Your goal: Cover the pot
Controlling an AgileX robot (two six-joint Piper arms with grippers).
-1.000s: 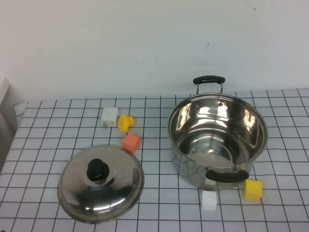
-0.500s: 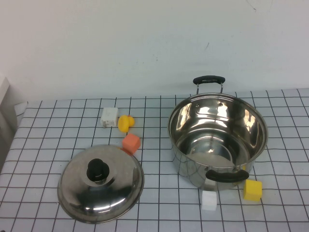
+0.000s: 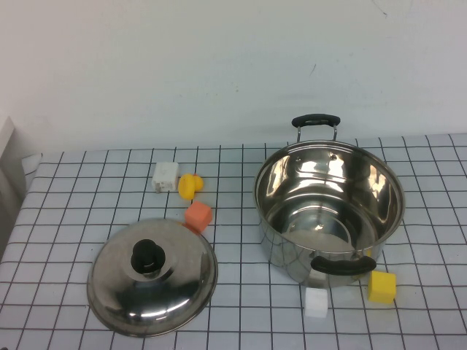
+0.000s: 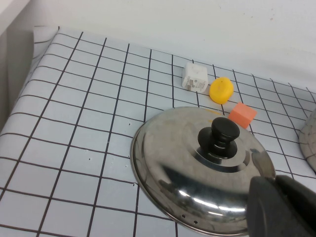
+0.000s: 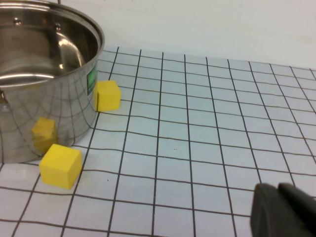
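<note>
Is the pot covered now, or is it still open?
Open. The pot shows its bare inside, and the lid lies on the table to its left, knob up. Neither the left hand nor the right hand touches them.

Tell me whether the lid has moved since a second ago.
No. The lid lies beside the orange block, left of the pot, as before. Neither gripper shows in the high view.

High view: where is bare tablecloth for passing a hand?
Free: between the domed steel lid and shiny steel pot, and the far-left cloth. Crowded: white and yellow cubes under the pot's near handle. Left gripper overhangs the lid; right gripper over bare cloth.
</note>
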